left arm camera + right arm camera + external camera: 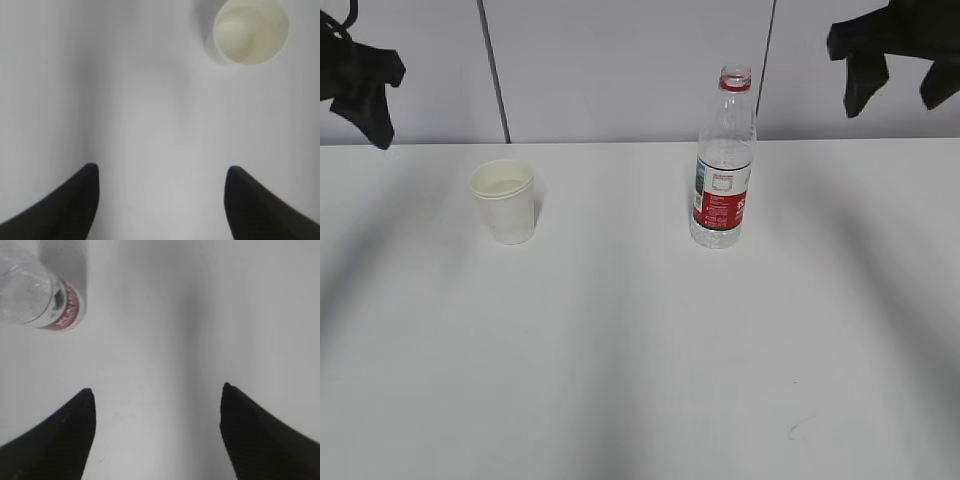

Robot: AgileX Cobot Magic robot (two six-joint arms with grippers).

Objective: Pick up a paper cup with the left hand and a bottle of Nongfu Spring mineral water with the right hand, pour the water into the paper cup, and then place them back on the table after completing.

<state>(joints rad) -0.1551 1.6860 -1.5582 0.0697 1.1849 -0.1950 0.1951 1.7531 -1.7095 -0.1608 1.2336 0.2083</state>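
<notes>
A white paper cup (504, 201) stands upright on the white table (640, 360), left of centre. It also shows at the top right of the left wrist view (251, 31). A clear Nongfu Spring bottle (724, 160) with a red label and no cap stands right of centre. Its water reaches roughly label height. It also shows at the top left of the right wrist view (37, 296). My left gripper (365, 100) hangs open and empty high at the far left, its fingertips (82, 187) wide apart. My right gripper (902, 92) hangs open and empty high at the far right.
A grey panelled wall (620, 70) runs behind the table's far edge. The arms cast soft shadows across the tabletop. A faint mark (798, 428) shows near the front right.
</notes>
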